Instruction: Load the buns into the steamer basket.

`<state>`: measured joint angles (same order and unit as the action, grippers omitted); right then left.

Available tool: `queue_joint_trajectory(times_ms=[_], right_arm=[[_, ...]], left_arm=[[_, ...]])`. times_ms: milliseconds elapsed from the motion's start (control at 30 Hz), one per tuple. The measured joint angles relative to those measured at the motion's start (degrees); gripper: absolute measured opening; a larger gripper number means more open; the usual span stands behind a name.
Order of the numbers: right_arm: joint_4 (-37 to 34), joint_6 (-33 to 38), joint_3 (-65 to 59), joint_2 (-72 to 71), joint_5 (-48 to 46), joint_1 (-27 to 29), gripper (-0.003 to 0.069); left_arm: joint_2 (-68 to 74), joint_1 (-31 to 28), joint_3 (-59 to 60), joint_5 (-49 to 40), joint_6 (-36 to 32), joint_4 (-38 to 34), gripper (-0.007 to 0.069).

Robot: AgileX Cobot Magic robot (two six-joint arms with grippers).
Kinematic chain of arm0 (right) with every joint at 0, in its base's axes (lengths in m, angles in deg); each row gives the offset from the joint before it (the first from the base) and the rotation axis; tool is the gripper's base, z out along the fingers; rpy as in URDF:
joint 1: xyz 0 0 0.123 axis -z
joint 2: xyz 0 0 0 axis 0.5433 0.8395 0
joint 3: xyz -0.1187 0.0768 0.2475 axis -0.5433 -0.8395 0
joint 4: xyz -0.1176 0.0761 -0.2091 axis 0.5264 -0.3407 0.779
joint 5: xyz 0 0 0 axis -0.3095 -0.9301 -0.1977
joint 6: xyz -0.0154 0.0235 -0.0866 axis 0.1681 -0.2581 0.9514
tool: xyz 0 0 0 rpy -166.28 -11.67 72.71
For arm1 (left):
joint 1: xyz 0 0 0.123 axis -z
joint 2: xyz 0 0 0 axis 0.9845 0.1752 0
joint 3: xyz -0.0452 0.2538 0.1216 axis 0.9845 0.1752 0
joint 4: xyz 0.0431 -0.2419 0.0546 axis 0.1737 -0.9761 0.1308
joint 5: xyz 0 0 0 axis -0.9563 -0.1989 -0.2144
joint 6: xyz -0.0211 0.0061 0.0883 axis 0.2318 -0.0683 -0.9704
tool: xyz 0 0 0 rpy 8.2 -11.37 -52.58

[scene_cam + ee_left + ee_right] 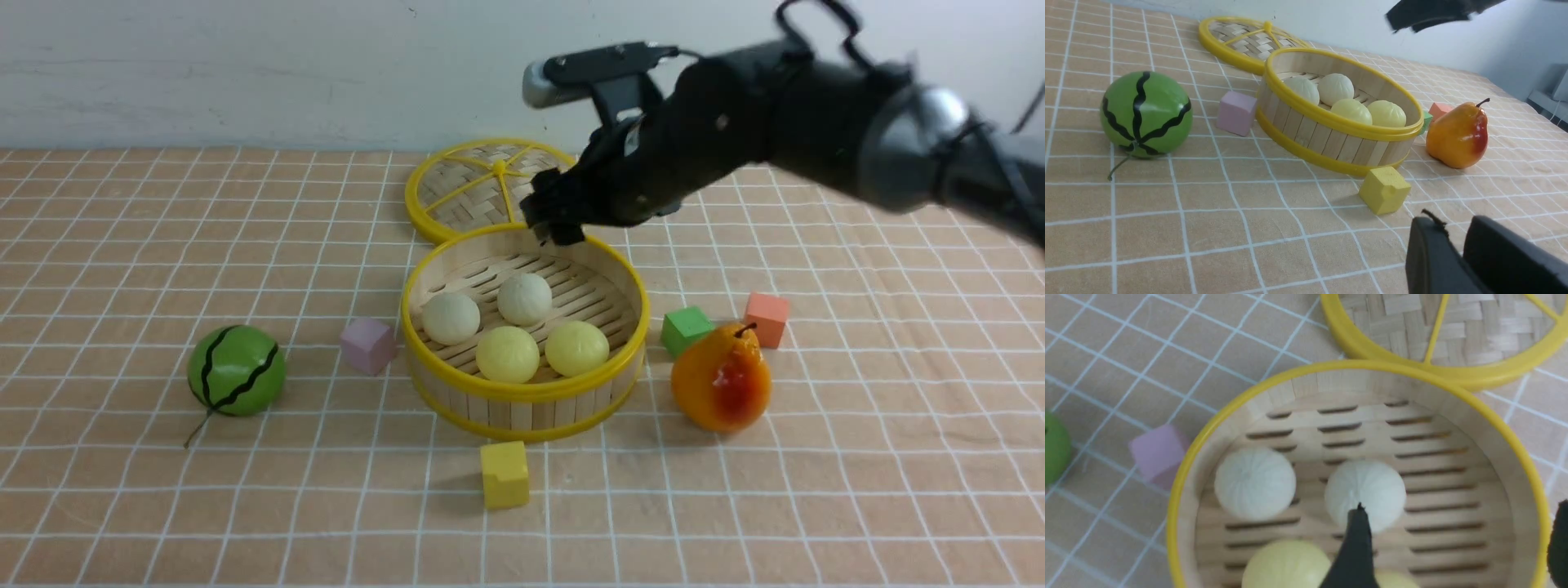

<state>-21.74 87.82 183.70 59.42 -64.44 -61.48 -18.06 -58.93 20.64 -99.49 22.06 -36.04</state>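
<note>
Checked tabletop (163,506): right claw (555,222), spread wide and empty, hangs at twelve o'clock over steamer basket (522,390); all four buns (524,298) inside.

Right arm reaching in from the right, forearm angled down, right gripper (555,214) hovering over the far rim of the steamer basket (522,390), clear of it. Jaws spread wide in the right wrist view, nothing between them, fingers (1355,547) above the basket floor. Left gripper (1457,253) well above the table, well short of the basket's near side, jaws slightly parted, nothing held.
</note>
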Motion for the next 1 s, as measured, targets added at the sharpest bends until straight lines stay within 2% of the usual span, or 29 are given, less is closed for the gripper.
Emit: queue_joint_trajectory(times_ms=[67, 167, 233, 267, 300, 333, 467, 600, 1000], right_arm=[[1.26, -0.46, -0.37, -6.66, -11.01, 0.00, 0.0554], [2.37, -1.80, -4.21, -14.63, -22.46, 0.00, 0.0439], [2.49, -2.58, -8.44, -19.20, -25.27, 0.00, 0.0342], [2.49, -2.58, -8.92, -19.65, -25.27, 0.00, 0.0342], [2.51, -2.76, -12.31, -22.87, -26.06, 0.00, 0.0254], [2.51, -2.82, -14.74, -25.21, -26.24, 0.00, 0.0198], [2.43, -2.93, -23.02, -34.28, -27.75, 0.00, 0.0006], [1.55, -3.09, -27.06, -40.93, -30.55, 0.00, -0.0022], [1.65, -2.89, -28.53, -49.61, -30.77, 0.20, -0.0021]], left_arm=[[0.00, 0.00, 0.00, 0.00, 0.00, 0.00, 0.0129], [0.00, 0.00, 0.00, 0.00, 0.00, 0.00, 0.0134], [0.00, 0.00, 0.00, 0.00, 0.00, 0.00, 0.0136], [0.00, 0.00, 0.00, 0.00, 0.00, 0.00, 0.0136], [0.00, 0.00, 0.00, 0.00, 0.00, 0.00, 0.0137], [0.00, 0.00, 0.00, 0.00, 0.00, 0.00, 0.0138], [0.00, 0.00, 0.00, 0.00, 0.00, 0.00, 0.0141], [0.00, 0.00, 0.00, -0.05, 0.00, 0.00, 0.0141], [0.00, 0.00, 0.00, -0.10, 0.00, 0.00, 0.0155]])
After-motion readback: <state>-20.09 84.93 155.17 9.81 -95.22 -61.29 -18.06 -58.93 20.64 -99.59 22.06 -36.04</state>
